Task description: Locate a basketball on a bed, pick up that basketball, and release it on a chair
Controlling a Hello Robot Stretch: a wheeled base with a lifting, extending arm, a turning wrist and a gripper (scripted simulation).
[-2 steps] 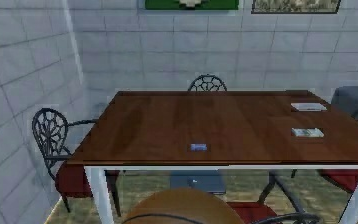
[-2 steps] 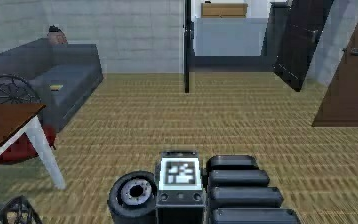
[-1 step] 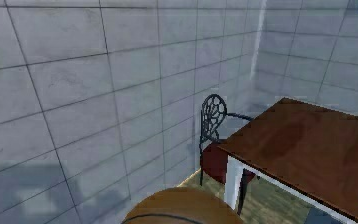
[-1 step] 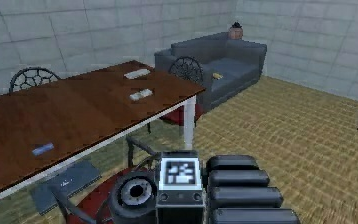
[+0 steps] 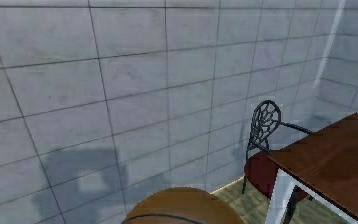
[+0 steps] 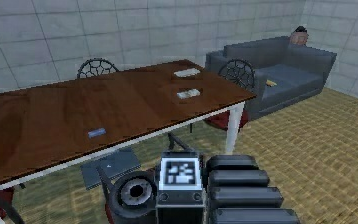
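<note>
A: Where is the basketball, pls?
B: Btm edge of the forward view, ctr. There is an orange-brown round top w/ a dark seam, and I take it for the basketball (image 5: 182, 208). I see its upper part; what it rests on I cannot tell.
A: And the gripper?
B: Arm side view, btm. The arm (image 6: 237, 190) is a dark bar w/ a white marker square (image 6: 183, 172) on it. The gripper (image 6: 132, 195) body sits just left of that square. I cannot make out its far end, so I cannot tell if the fingers are spread or pressed together, nor if it holds anything.
A: What is behind it?
B: A long brown table (image 6: 77, 110) w/ white legs. On it lie a small blue flat thing (image 6: 95, 132) and, farther along, two pale flat things (image 6: 189, 94).
A: Any chairs?
B: Yes. Two chairs (image 6: 97, 68) w/ round dark metal backs stand beyond the table. In the forward view a red-seat chair (image 5: 265, 140) stands at the table corner, near the wall (image 5: 107, 80) of grey tiles.
A: Farthest?
B: A dark grey-blue sofa (image 6: 287, 65) at the arm side view's right, w/ a dark-topped orange-pink round thing (image 6: 300, 36) on top of its back. The floor (image 6: 317, 140) before it is tan.
</note>
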